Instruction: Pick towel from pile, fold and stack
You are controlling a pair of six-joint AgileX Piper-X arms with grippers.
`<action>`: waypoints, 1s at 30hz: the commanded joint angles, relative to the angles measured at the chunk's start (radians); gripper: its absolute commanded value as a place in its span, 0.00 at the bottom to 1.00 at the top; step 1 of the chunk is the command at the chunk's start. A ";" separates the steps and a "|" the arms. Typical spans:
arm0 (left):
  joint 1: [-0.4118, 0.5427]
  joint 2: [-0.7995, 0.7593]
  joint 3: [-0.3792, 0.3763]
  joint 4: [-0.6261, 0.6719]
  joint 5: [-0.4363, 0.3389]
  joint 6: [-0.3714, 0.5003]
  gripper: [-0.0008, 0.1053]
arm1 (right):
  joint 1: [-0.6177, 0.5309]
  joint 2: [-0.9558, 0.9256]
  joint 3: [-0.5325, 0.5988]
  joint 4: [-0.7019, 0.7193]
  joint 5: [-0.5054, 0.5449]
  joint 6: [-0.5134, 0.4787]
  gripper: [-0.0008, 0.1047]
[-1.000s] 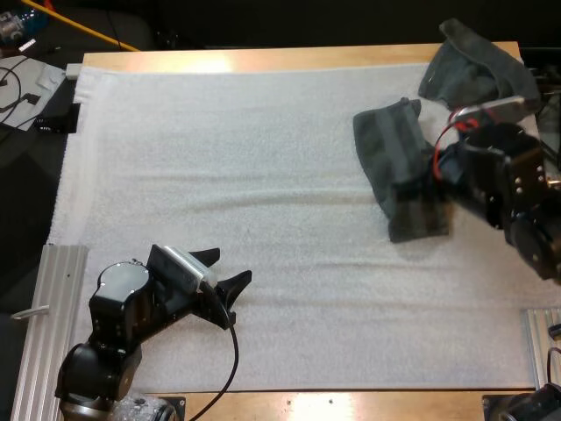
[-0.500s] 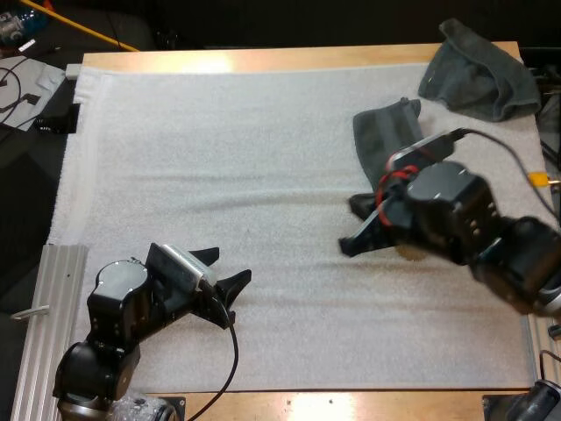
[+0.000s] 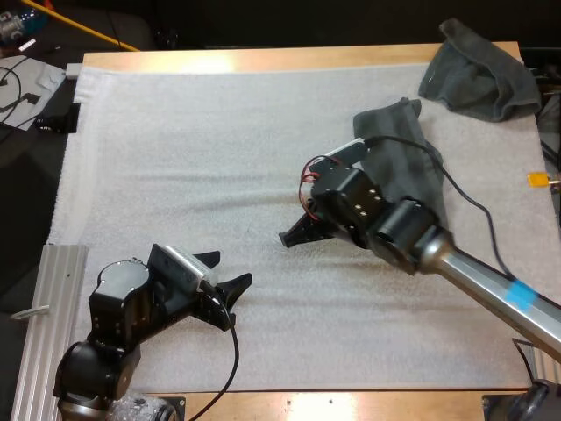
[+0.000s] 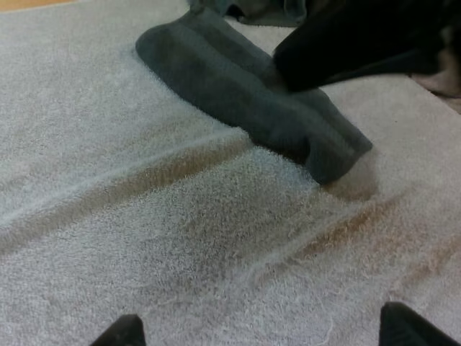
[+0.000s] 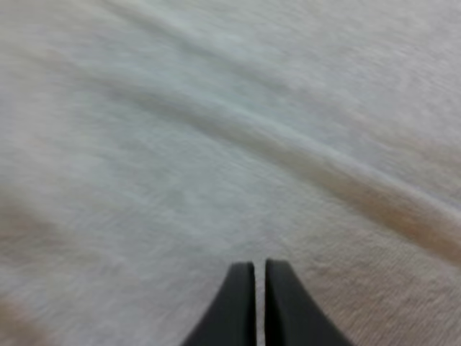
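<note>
Right hand (image 3: 294, 235), fingertips (image 5: 234, 306) pressed together on nothing (its wrist view shows them over bare white mat (image 3: 175, 149)), with a flattened grey-green towel (image 3: 399, 153) just behind it under its arm and a crumpled towel (image 3: 478, 70) farther beyond; left hand (image 3: 223, 270), spread wide, faces that flattened towel from well apart.

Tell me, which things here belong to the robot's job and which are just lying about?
Part of the job: crumpled towel, laid-out towel, left claw (open), right claw (shut, empty).
Just lying about: metal rail, yellow rod beyond the table.
</note>
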 commanded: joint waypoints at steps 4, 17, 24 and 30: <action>-0.005 -0.002 -0.006 0.003 0.009 0.000 0.60 | -0.004 -0.001 -0.008 0.009 0.047 -0.011 0.01; -0.007 0.002 -0.005 0.005 0.011 -0.003 0.60 | -0.007 -0.005 -0.003 0.268 0.068 -0.018 0.58; -0.007 0.003 -0.005 0.003 0.011 0.000 0.61 | -0.006 0.018 0.069 0.255 0.027 -0.023 0.54; -0.008 0.000 -0.005 0.006 0.001 -0.006 0.60 | -0.005 -0.026 0.053 0.251 0.096 -0.004 0.55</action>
